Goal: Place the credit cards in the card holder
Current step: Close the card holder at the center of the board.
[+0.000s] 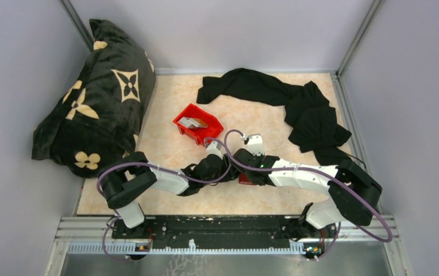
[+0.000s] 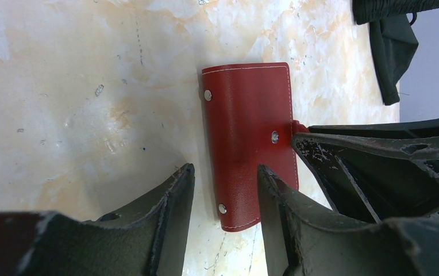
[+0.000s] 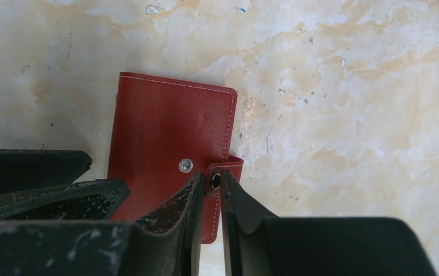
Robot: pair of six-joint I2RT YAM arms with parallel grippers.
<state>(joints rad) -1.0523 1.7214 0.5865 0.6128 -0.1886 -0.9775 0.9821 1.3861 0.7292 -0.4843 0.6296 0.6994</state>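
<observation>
Left wrist: one card holder (image 2: pixel 246 144) with three studs (image 2: pixel 208 95)

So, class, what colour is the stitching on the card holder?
White stitching on the card holder; best in right wrist view.

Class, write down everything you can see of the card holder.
The card holder is dark red, leather-like, with pale edge stitching and small metal snaps. It lies closed and flat on the marbled table. Its unsnapped strap tab sits between the right gripper's fingers; the open left gripper straddles one edge.
</observation>
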